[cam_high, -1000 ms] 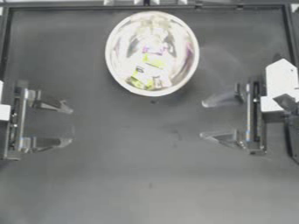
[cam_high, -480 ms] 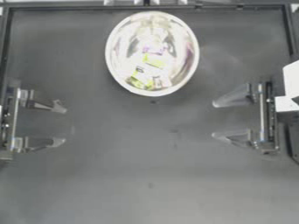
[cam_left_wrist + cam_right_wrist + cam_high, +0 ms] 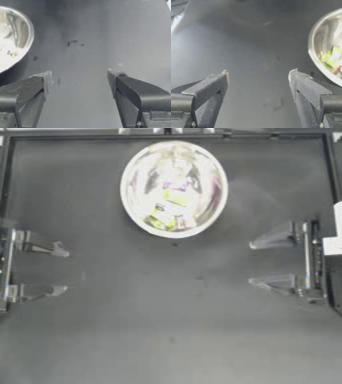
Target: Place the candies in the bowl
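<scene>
The shiny silver bowl (image 3: 174, 188) stands at the back middle of the dark table. Inside it lie candies (image 3: 170, 210), with yellow-green wrappers plain among the reflections; I cannot tell how many. The left wrist view shows part of the bowl (image 3: 15, 40), and the right wrist view shows the bowl (image 3: 328, 47) with a yellow-green candy (image 3: 334, 57). My left gripper (image 3: 61, 269) is open at the left edge, holding nothing. Over at the right side, my right gripper (image 3: 252, 263) is open and holds nothing too. Both are well apart from the bowl.
A raised frame (image 3: 167, 134) runs along the table's back and sides. Bare dark table (image 3: 167, 318) lies between the two grippers and toward the front.
Both arms have drawn back outward, the left toward the left edge and the right toward the right edge. The bowl and its candies have stayed put.
</scene>
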You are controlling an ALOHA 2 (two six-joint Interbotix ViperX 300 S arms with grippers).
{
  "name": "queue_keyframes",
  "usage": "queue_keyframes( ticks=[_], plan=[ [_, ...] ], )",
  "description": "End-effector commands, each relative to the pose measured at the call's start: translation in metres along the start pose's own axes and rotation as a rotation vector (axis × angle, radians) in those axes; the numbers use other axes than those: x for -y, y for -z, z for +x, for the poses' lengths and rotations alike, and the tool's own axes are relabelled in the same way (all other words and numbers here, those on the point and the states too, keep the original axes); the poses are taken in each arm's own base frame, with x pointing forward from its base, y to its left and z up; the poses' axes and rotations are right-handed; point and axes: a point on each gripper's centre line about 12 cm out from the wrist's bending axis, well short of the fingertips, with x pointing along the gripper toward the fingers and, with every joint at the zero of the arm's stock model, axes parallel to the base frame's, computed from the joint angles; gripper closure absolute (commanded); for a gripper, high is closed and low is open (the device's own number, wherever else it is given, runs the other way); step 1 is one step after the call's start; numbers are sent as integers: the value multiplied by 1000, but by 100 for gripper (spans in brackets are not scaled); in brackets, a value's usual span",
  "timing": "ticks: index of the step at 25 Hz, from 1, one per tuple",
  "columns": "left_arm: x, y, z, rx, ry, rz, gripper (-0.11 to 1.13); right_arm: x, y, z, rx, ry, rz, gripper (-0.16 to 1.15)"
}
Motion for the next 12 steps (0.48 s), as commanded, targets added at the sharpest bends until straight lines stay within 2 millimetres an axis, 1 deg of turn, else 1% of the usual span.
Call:
queue_keyframes(
  ticks=[1, 12],
  plan=[
    [0, -3, -3, 22, 0, 2, 4, -1, -6, -6, 31, -10, 0, -2],
    [-1, -7, -9, 52, -4, -1, 4, 4, -11, -13, 72, 4, -8, -2]
  ],
)
